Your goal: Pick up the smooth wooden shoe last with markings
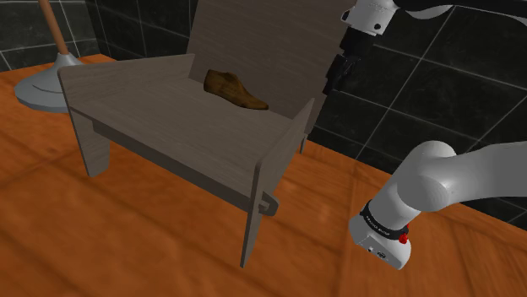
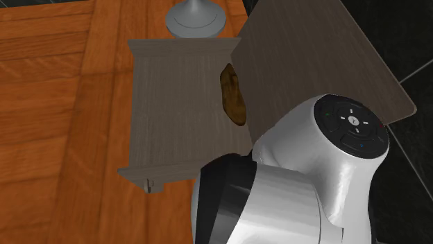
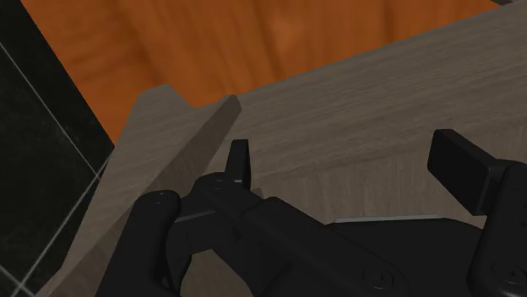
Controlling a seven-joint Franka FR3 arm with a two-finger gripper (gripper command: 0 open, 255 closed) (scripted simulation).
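The arm is approaching: the gripper (image 1: 336, 74) is hovering beside the chair's backrest (image 1: 253, 38), its 2 fingers spread and holding nothing. The brown shoe last (image 1: 235, 89) is lying on the seat (image 1: 160, 110) against the backrest. The next move is calling for rounding the backrest and descending over it

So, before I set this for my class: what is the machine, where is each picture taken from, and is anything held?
It is a white robot arm ending in a black two-finger gripper. One picture looks over its shoulder, one looks down past the arm, one looks along the gripper. A brown shoe last lies on the seat of a grey chair, near the backrest; the chair stands on an orange wooden floor. The fingers stand apart by the backrest: nothing is held.
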